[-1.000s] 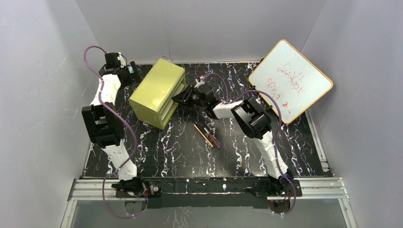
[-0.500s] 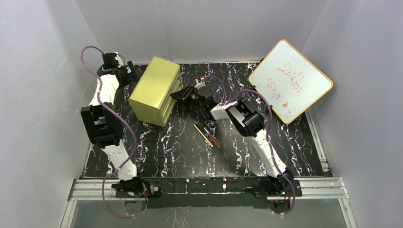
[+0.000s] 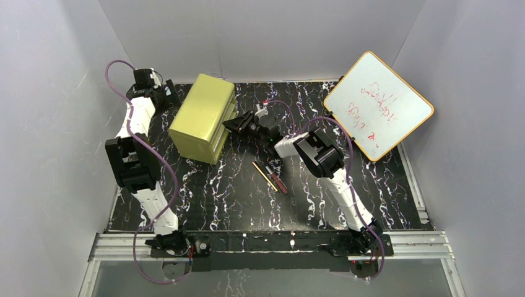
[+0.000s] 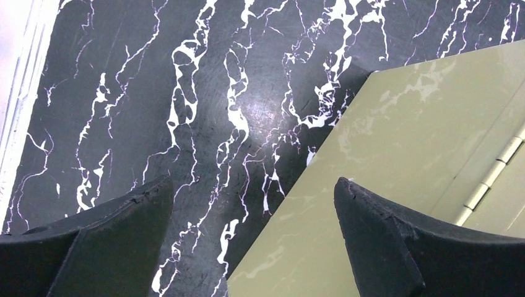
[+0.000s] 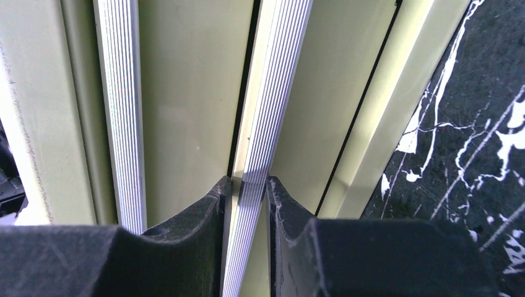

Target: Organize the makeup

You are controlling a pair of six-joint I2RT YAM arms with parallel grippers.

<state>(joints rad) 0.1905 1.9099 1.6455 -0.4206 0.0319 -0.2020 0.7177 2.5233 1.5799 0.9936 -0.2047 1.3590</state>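
A thin gold pencil (image 3: 264, 175) and a dark red pencil (image 3: 278, 182) lie loose in the middle of the black marbled worktop (image 3: 235, 204), not yet stowed. No other makeup shows. The right fingers (image 5: 220, 198) pinch a ribbed silver handle (image 5: 257, 136) on the olive-green drawer box (image 3: 201, 117). The left fingers (image 4: 124, 216) stand open behind it.

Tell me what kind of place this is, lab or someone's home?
Most likely a robotics lab test cell: plain grey walls box in a marble-patterned table, a left arm and right arm are bolted to an aluminium rail at its near edge, and a scribbled whiteboard leans at the right.
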